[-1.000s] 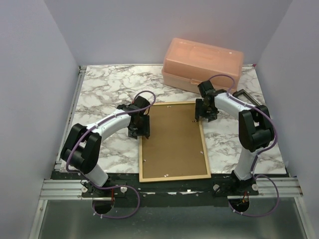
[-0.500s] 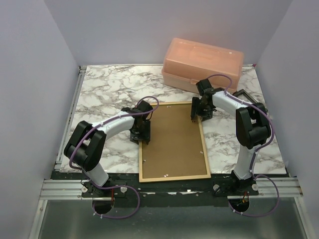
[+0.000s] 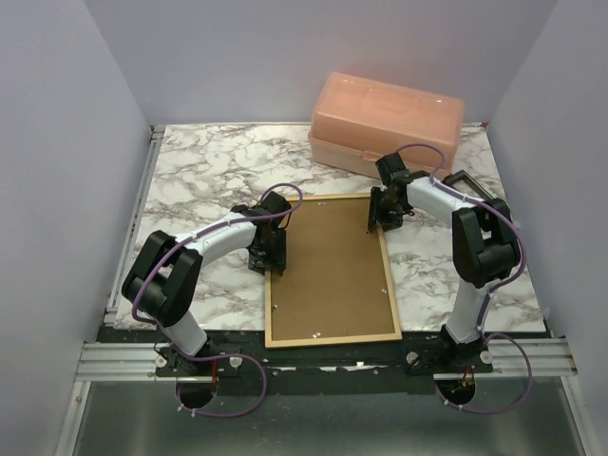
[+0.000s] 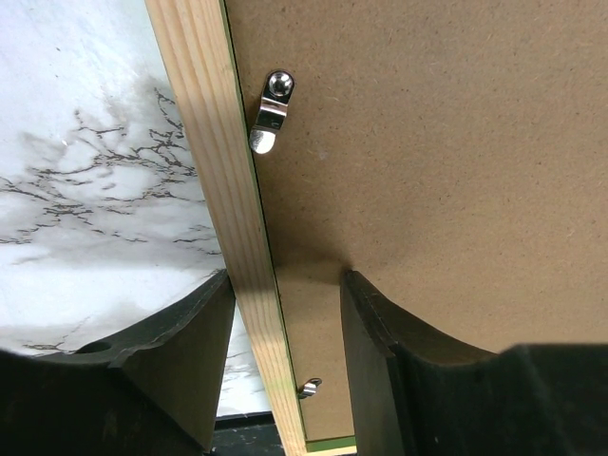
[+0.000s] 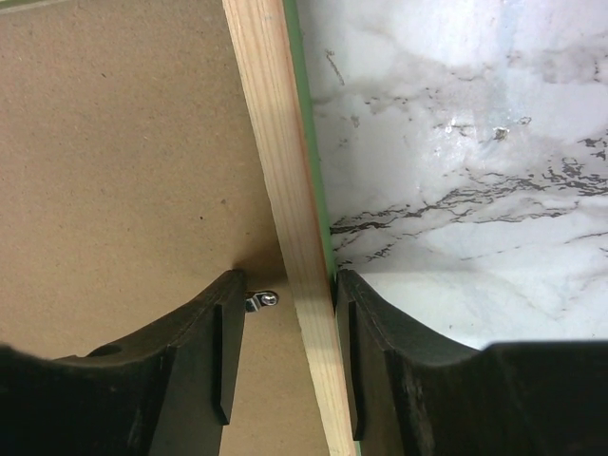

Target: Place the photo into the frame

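Observation:
The frame [image 3: 332, 338] lies face down on the marble table, its pale wood back up, with a brown backing panel [image 3: 332, 275] set in it. My left gripper [image 3: 269, 255] is over the left rail [image 4: 214, 161]. It is open [image 4: 285, 280], one finger outside over marble and one on the panel, with a gap only on the panel side. My right gripper [image 3: 383, 215] straddles the right rail [image 5: 275, 123]. It is open [image 5: 290, 280], its outer finger against the green edge and its inner finger apart from the rail. The photo is hidden.
A peach plastic box [image 3: 388, 119] stands at the back right, just behind my right arm. A small dark object [image 3: 463, 180] lies by the right wall. Metal clips [image 4: 269, 109] [image 5: 261, 300] sit on the panel near the rails. Walls close in on both sides.
My left gripper has slid a little toward me and onto the frame's left rail. My right gripper has shifted slightly left over the right rail. The frame has stayed in place.

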Robot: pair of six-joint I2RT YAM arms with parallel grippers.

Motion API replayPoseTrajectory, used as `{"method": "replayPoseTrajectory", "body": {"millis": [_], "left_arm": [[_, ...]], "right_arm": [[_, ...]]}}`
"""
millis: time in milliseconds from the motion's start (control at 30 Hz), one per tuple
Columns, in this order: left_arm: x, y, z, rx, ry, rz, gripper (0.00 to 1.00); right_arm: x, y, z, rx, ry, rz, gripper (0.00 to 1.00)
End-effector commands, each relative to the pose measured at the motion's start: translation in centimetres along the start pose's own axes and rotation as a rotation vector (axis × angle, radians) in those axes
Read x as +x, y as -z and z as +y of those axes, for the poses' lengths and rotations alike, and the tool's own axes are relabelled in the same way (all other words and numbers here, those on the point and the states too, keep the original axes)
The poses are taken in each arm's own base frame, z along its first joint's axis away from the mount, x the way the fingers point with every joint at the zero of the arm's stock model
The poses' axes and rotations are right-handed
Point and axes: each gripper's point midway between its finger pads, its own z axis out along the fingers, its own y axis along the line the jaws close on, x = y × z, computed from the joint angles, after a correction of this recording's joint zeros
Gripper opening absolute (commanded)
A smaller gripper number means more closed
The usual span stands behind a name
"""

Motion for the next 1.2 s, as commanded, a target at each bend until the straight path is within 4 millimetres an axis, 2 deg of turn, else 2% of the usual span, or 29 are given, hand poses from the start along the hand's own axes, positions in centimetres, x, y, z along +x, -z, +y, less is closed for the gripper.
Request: {"method": "replayPoseTrajectory", "body": {"millis": [0, 100, 433, 567, 700, 833, 1067, 1167], "left_arm": [[0.2, -0.5, 0.5, -0.027, 0.007, 0.000, 0.48], [0.3, -0.6, 0.5, -0.028, 0.010, 0.002, 0.48], [0.3, -0.5, 0.4, -0.028, 0.010, 0.004, 0.48], [0.4, -0.5, 0.5, -0.030, 0.012, 0.005, 0.48], [0.4, -0.5, 0.5, -0.029, 0.014, 0.003, 0.48], [0.4, -0.6, 0.5, -0.028, 0.017, 0.004, 0.47], [0.4, -0.1, 0.4, -0.023, 0.023, -0.004, 0.48], [0.2, 0.4, 0.8, -0.040, 0.025, -0.027, 0.49]], "right_arm": [[2.5, 0.5, -1.7, 0.064, 0.033, 0.065, 0.47], [2.6, 0.9, -1.9, 0.070, 0.042, 0.065, 0.42], [2.5, 1.4, -1.5, 0.041, 0.056, 0.056, 0.42], [2.9, 1.2, -1.5, 0.039, 0.071, 0.075, 0.35], [3.1, 1.5, -1.6, 0.044, 0.081, 0.069, 0.15], [3.0, 1.6, -2.4, 0.103, 0.101, 0.052, 0.00], [2.6, 2.1, -2.6, 0.134, 0.108, 0.029, 0.00], [1.7, 3.1, -2.3, 0.123, 0.097, -0.007, 0.06]]}}
